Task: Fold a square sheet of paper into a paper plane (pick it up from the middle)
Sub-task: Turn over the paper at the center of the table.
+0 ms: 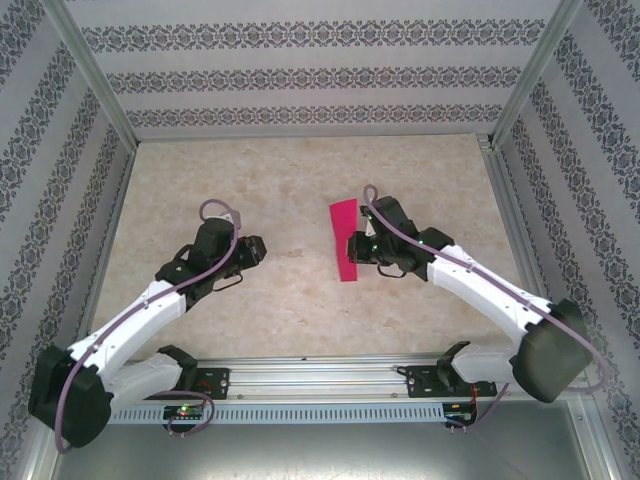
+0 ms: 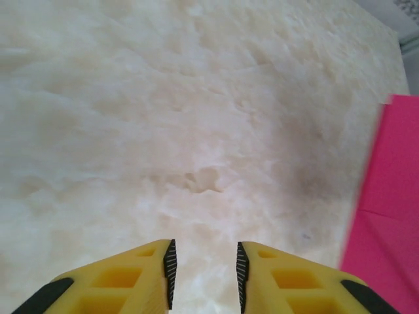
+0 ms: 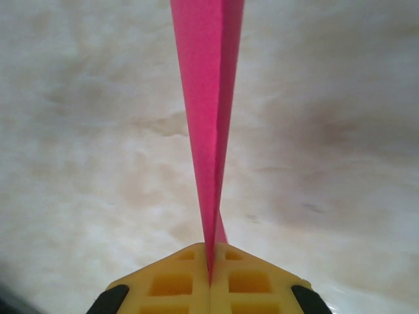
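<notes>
Left arm (image 1: 150, 305) reaches in from 7 o'clock of the tabletop (image 1: 300, 170). The left jaws stand apart with bare tabletop showing between them, holding nothing. Pink sheet of paper (image 1: 344, 240) (image 2: 386, 209) (image 3: 208, 118), creased to a narrow strip, sits just right of tabletop centre. It is at 3 o'clock from the left jaws and apart from them, long axis roughly 12 to 6. Right arm (image 1: 480, 285) enters from 5 o'clock. The right jaws are pinched tight on the strip's 3 o'clock edge.
</notes>
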